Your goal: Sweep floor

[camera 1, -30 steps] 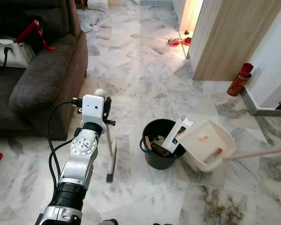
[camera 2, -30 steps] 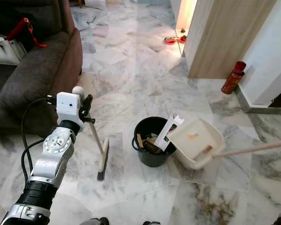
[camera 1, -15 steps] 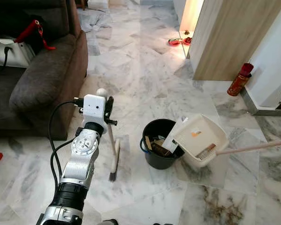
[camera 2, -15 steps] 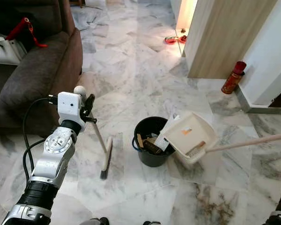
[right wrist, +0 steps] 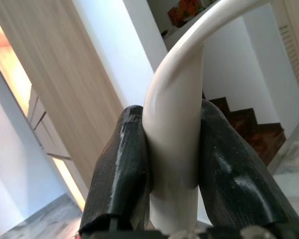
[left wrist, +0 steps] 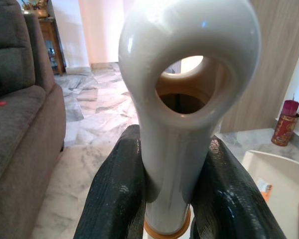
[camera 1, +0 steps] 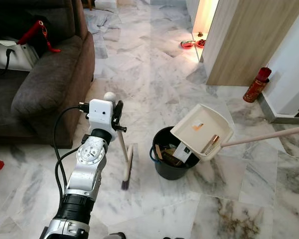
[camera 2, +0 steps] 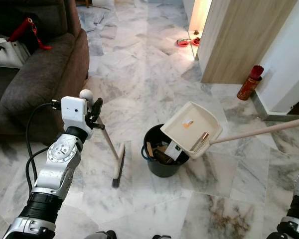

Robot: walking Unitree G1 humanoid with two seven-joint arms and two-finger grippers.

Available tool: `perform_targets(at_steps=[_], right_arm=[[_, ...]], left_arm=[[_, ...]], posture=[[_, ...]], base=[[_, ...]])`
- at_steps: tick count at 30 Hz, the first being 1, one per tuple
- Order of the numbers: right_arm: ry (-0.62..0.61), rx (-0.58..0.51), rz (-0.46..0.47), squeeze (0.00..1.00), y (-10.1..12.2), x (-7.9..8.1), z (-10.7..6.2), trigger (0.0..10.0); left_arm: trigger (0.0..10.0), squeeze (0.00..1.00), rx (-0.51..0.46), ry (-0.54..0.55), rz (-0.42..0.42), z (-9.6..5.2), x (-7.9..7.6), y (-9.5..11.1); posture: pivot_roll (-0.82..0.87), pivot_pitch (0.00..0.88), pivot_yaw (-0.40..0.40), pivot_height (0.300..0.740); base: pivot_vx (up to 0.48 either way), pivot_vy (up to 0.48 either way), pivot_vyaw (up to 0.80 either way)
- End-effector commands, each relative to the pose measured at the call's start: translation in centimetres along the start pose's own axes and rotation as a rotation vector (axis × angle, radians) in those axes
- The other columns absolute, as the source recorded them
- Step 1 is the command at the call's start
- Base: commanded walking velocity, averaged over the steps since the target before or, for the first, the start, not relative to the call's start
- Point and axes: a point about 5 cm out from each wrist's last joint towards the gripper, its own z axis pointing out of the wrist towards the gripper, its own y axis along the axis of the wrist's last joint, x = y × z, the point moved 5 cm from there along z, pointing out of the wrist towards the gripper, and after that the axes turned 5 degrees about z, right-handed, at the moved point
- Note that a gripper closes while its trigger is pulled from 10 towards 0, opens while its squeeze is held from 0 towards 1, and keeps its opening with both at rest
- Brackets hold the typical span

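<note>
1. Two tools are held. The left hand (left wrist: pixel 172 199) is clamped round the top of the broom handle (left wrist: pixel 177 124); the broom (camera 1: pixel 126 164) is stood with its bristles on the marble floor (camera 1: pixel 139 74), beside the sofa (camera 1: pixel 45 84).
2. The right hand (right wrist: pixel 172 164) is closed on the dustpan handle (camera 1: pixel 269 135).
3. The dustpan (camera 1: pixel 202 130) is held tilted over the black bucket (camera 1: pixel 170 162), scraps clinging inside.
4. Judged: sweeping largely done, emptying under way; tipping is left.
5. Farther off, a red can (camera 1: pixel 255 85) is seen by the wall.
</note>
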Motion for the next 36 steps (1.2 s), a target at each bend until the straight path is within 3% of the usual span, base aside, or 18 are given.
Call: perform_targets(at_steps=[1, 29, 36], right_arm=[[0.029, -0.074, 0.059, 0.00, 2.0, 1.2, 0.5, 10.0], [0.065, -0.059, 0.105, 0.00, 1.9, 2.2, 0.3, 10.0], [0.082, -0.058, 0.115, 0.00, 1.9, 2.5, 0.3, 10.0]], left_arm=[[10.0, 0.00, -0.079, 0.001, 0.008, 0.1, 0.2, 2.0], [10.0, 0.00, -0.095, 0.001, 0.019, 0.2, 0.1, 2.3], [10.0, 0.00, -0.112, 0.000, 0.012, 0.1, 0.1, 2.6]], posture=[[0.11, 0.144, -0.046, 0.740], [0.11, 0.127, -0.049, 0.740], [0.11, 0.130, -0.050, 0.740]], base=[[0.240, 0.000, 0.00], [0.291, 0.000, 0.00], [0.157, 0.000, -0.80]])
